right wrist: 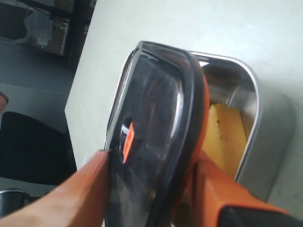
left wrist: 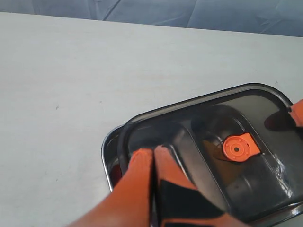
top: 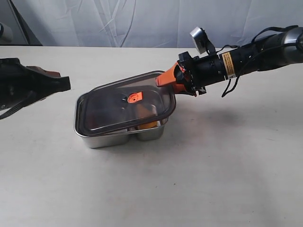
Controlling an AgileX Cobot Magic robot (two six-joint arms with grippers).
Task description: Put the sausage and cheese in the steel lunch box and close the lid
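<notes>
The steel lunch box (top: 109, 139) stands mid-table. The dark smoky lid (top: 125, 101) with its orange valve tab (top: 135, 98) lies tilted over it, low at the left end and raised at the right. My right gripper (top: 162, 81) is closing on the lid's far right corner, one finger above and one below the lid (right wrist: 151, 94). The yellow cheese (top: 147, 125) shows in the gap, lying in the smaller compartment (right wrist: 227, 137). The sausage is hidden under the lid. My left gripper (top: 68, 84) is shut and empty, just left of the box and above the lid's (left wrist: 213, 137) end, its fingertips together (left wrist: 152, 151).
The pale table (top: 213, 179) spreads around the box, with a white cloth backdrop (top: 142, 21) behind it. The right arm (top: 246, 56) and its cables reach in from the upper right.
</notes>
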